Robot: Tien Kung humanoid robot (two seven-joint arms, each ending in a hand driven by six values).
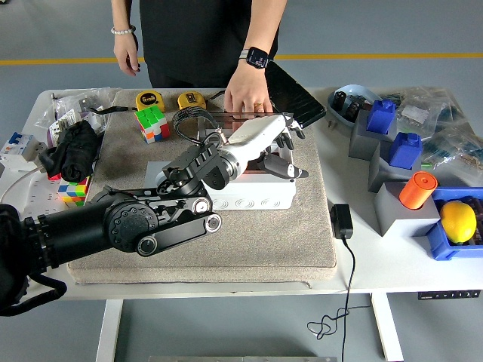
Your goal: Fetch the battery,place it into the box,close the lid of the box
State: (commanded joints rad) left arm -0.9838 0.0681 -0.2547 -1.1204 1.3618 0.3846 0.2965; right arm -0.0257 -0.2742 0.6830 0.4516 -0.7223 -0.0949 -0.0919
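One arm alone is at work: the left arm comes in low from the near left corner across the grey mat (249, 241), and its left hand (264, 143) hangs over the open white box (253, 192), the fingers (290, 171) spread and loosely extended, holding nothing that can be seen. Directly beneath the palm lies the inside of the box, which it mostly covers, so whether the battery lies in there cannot be told from this view; no battery shows in the grip. My judgement is that the hand is poised over the opening because the placing step is finished or nearly so, with the lid the next concern. Just beyond the fingers, at the box's far edge, the clear lid (249, 115) stands raised, and a person's hand (247, 96) rests on its top rim, apparently steadying it upright; that hand and the robot's own palm both sit in the path the lid must swing through, so closing calls for clearing them first. To the left of the fingers, on the far part of the mat, sit a Rubik's cube (153, 123) and two yellow tape measures (149, 99), well clear of the box. Far to the right of the fingers, on the bare worktop (377, 256), a black adapter (341, 221) with its trailing cord, grey blocks with blue parts, an orange cylinder (417, 188) and a lemon (458, 220) in a blue tray stand apart from the work.
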